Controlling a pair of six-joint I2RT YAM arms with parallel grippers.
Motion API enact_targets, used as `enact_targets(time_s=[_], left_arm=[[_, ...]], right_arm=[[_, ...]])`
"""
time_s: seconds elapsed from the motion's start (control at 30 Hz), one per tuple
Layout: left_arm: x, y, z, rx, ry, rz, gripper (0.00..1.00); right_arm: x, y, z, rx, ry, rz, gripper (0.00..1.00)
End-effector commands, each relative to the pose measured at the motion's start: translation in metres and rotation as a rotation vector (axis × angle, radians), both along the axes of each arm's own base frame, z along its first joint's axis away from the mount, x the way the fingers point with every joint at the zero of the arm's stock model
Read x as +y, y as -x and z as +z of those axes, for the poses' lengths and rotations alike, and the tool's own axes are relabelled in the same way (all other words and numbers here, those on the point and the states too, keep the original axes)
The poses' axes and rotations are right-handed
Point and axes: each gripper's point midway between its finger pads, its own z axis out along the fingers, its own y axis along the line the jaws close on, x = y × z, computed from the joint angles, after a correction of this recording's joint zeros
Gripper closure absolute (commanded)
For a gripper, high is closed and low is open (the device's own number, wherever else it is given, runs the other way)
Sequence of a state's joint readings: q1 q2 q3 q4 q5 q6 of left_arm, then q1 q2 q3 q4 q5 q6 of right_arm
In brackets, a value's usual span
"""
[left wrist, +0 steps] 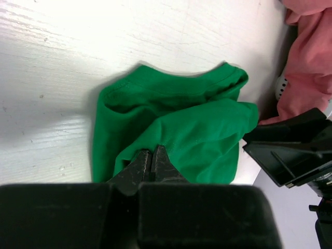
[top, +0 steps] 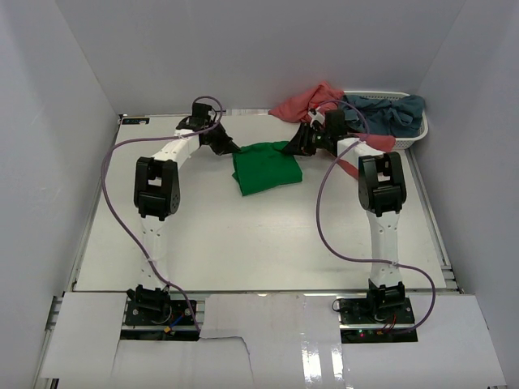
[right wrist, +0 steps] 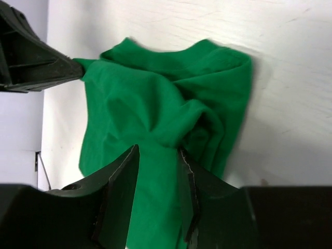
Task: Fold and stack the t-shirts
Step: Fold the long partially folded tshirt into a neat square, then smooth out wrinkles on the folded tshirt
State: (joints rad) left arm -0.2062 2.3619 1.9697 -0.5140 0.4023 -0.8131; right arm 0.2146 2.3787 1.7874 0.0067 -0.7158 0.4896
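Note:
The bright green t-shirt (top: 266,167) lies partly folded and bunched on the white table, towards the back. My left gripper (top: 232,148) is at its left edge; in the left wrist view it (left wrist: 152,151) is shut on a fold of the green shirt (left wrist: 192,124). My right gripper (top: 293,147) is at the shirt's right corner; in the right wrist view it (right wrist: 158,150) has its jaws parted around a bunched strip of green cloth (right wrist: 155,98). The salmon-pink shirt (top: 304,103) hangs over the basket's left end. The grey-blue shirt (top: 391,112) lies in the basket.
The white slatted basket (top: 418,130) stands at the back right corner. White walls enclose the table on three sides. The pink shirt (left wrist: 311,57) also shows in the left wrist view, close behind the right gripper (left wrist: 290,150).

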Motion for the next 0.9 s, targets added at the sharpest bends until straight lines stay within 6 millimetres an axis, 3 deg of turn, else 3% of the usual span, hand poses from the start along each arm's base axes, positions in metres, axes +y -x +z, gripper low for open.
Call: enact_targets(time_s=[0.0, 0.07, 0.1, 0.27, 0.3, 0.33, 0.43, 0.47, 0.63, 0.7, 0.87], left_arm=[[0.009, -0.008, 0.072, -0.145, 0.023, 0.017, 1.00], [0.011, -0.008, 0.071, -0.141, 0.023, 0.019, 1.00], [0.011, -0.008, 0.072, -0.141, 0.024, 0.018, 1.00], [0.016, -0.010, 0.069, -0.138, 0.028, 0.015, 0.98], [0.016, -0.010, 0.068, -0.132, 0.035, 0.016, 0.80], [0.018, -0.010, 0.067, -0.128, 0.037, 0.019, 0.69], [0.021, -0.010, 0.069, -0.128, 0.034, 0.032, 0.42], [0.022, -0.011, 0.069, -0.130, 0.030, 0.037, 0.39], [0.023, -0.013, 0.086, -0.176, 0.037, 0.041, 0.36], [0.019, -0.013, 0.102, -0.234, 0.061, 0.012, 0.36], [-0.009, 0.011, 0.098, -0.216, 0.132, -0.154, 0.41]], right_arm=[[0.003, 0.001, 0.068, -0.176, -0.072, 0.054, 0.59], [0.001, 0.010, 0.067, -0.166, -0.090, 0.064, 0.58], [0.001, 0.009, 0.082, -0.218, -0.109, 0.065, 0.58], [0.002, 0.020, 0.074, -0.185, -0.143, 0.076, 0.57], [0.003, 0.021, 0.073, -0.178, -0.145, 0.083, 0.57], [0.004, 0.022, 0.071, -0.173, -0.147, 0.088, 0.57], [0.007, 0.027, 0.065, -0.169, -0.134, 0.097, 0.58], [0.007, 0.029, 0.063, -0.167, -0.131, 0.098, 0.58], [0.008, 0.033, 0.052, -0.149, -0.107, 0.114, 0.59], [0.008, 0.033, 0.047, -0.140, -0.098, 0.117, 0.60], [0.010, 0.033, 0.026, -0.101, -0.078, 0.137, 0.66]])
